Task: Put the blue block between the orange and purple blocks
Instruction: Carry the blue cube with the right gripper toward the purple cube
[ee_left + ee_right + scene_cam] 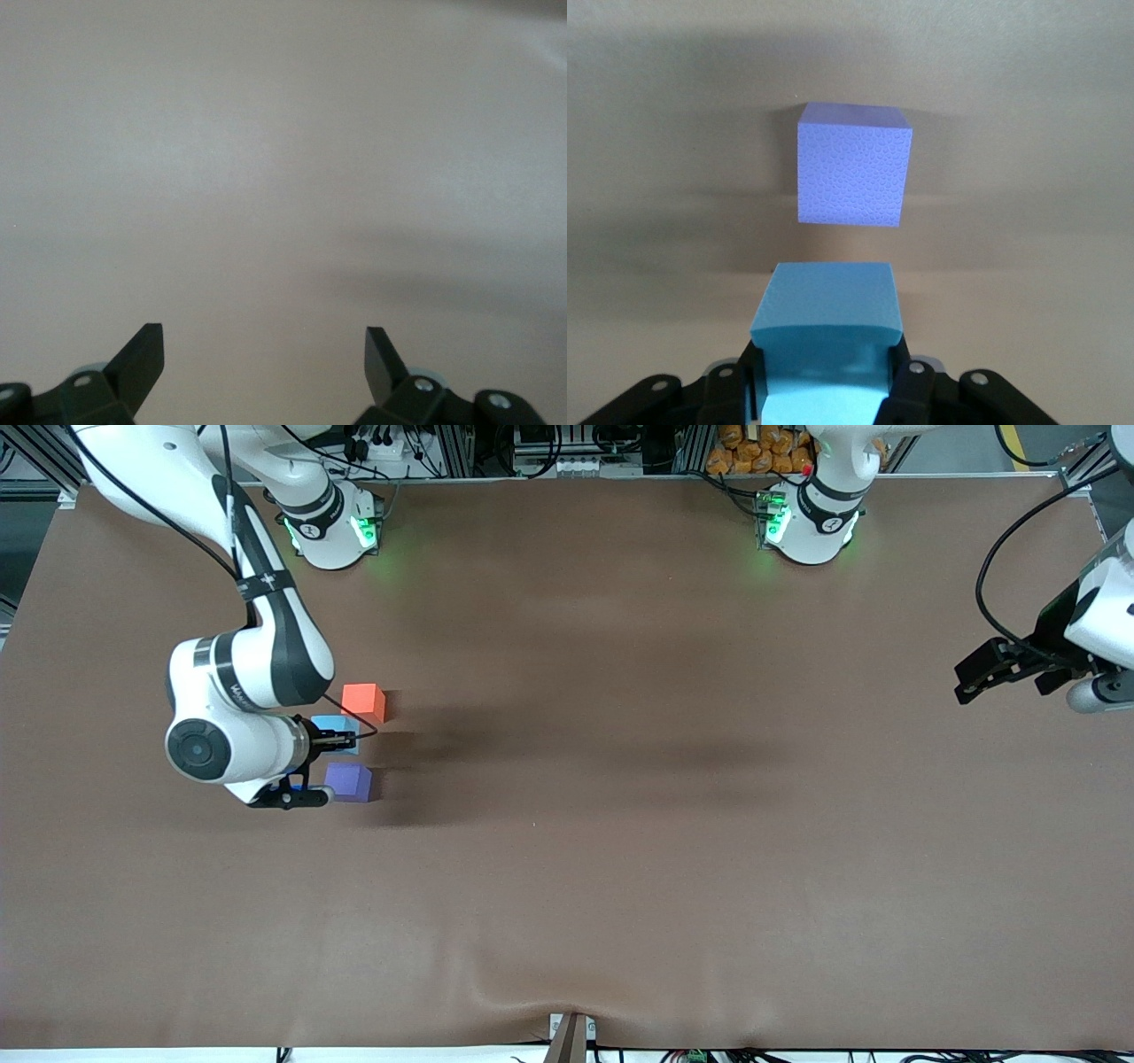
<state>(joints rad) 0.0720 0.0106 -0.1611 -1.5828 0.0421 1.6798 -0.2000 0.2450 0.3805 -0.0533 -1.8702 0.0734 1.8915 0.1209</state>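
Observation:
My right gripper (341, 737) is shut on the light blue block (330, 726) and holds it between the orange block (364, 701) and the purple block (349, 781). The other two cubes stand toward the right arm's end of the table, the purple one nearest the front camera. In the right wrist view the blue block (828, 305) sits between my right gripper's (826, 363) fingers, with the purple block (852, 166) just past it and a small gap between them. The orange block is out of that view. My left gripper (967, 677) waits open and empty at the left arm's end; its view (264, 341) shows only bare table.
The brown table cover (620, 824) has a slight wrinkle near its front edge. The right arm's wrist and elbow hang over the table beside the cubes. Cables and equipment stand along the edge by the arm bases.

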